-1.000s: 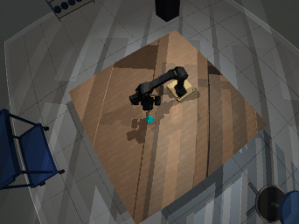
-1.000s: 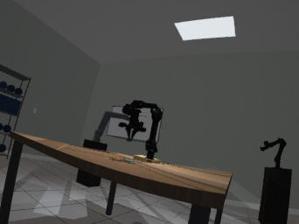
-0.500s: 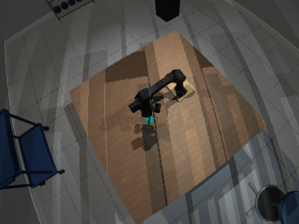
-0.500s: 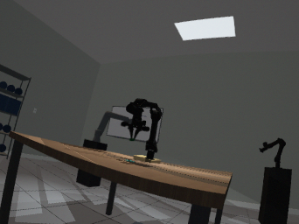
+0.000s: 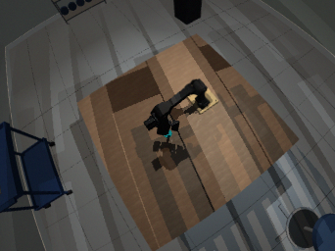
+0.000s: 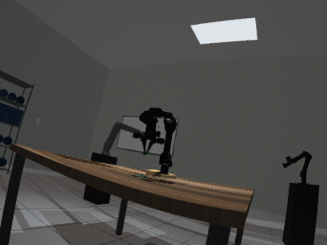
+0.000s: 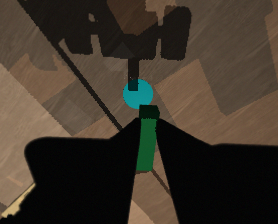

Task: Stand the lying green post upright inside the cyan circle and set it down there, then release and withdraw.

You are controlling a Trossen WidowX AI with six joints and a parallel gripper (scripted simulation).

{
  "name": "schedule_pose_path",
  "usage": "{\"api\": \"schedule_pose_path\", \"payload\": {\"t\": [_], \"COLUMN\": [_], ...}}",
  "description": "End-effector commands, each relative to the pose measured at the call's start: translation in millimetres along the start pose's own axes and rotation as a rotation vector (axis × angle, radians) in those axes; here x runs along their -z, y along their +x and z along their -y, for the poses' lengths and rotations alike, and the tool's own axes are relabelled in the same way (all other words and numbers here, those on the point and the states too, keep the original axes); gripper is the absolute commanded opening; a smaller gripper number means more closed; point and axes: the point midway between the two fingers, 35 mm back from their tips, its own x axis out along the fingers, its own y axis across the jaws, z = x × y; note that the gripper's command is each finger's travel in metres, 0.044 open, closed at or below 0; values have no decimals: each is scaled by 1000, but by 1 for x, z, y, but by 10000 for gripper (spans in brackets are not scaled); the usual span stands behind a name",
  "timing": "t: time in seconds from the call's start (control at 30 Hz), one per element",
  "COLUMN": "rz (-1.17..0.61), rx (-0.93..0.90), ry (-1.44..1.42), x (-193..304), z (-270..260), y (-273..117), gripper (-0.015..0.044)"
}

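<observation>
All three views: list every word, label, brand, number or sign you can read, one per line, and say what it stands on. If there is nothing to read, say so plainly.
None: no readable text shows in any view.
The green post, held in the gripper, is plain.
The cyan circle is a blank disc.
The wooden table shows only grain and shadow.
The shelf items are too small to show any label.

A slim, matte black robot arm [image 5: 178,100] made of jointed, rounded segments sits at the centre of the top view, standing on a pale tan square base plate [image 5: 210,101]. In the wrist view, its end effector [image 7: 146,142] fills the lower frame as two broad, flat black wedge-shaped fingers.
</observation>
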Motion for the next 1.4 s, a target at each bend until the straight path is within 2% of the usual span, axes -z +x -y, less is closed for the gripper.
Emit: {"api": "schedule_pose_path", "payload": {"t": [0.0,1.37], "rz": [25,314], "rx": [-4,18], "ry": [23,167], "x": [-3,-27], "z": [2,33], "y": [5,32], "gripper": [23,23]}}
